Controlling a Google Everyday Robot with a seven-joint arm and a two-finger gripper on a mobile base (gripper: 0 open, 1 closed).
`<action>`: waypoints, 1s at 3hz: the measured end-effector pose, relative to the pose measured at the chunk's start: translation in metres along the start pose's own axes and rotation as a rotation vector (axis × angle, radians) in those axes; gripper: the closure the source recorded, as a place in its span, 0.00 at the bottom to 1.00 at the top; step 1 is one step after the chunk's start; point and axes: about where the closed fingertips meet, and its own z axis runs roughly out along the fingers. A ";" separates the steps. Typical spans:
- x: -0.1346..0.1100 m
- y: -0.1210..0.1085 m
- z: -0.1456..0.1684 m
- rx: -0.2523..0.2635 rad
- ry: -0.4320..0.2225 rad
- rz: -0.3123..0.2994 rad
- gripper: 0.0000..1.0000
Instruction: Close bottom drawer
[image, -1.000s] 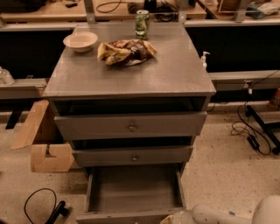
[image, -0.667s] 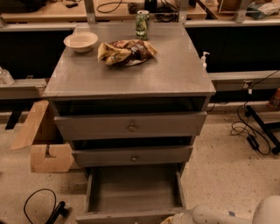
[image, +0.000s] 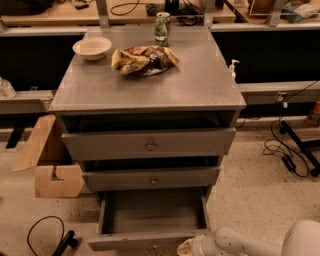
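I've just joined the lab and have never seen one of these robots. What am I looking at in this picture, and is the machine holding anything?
This is a single picture from one camera, looking down at the front of a grey cabinet. Where the camera is mounted is not known.

The white curved part at the lower right is the robot's arm. Its tool is at the bottom edge of the picture, close to the front of the bottom drawer. That drawer is pulled far out and looks empty. The picture does not show whether the tool grips anything.

Two more drawers sit above it, the middle drawer and the top drawer.

On the cabinet top are a pale bowl, a crumpled snack bag and a green can. A cardboard box sits on the floor at the picture's left.
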 end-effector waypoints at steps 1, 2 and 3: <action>-0.027 -0.027 0.012 0.008 -0.032 -0.037 1.00; -0.033 -0.029 0.014 0.011 -0.040 -0.046 1.00; -0.063 -0.069 0.020 0.046 -0.107 -0.074 1.00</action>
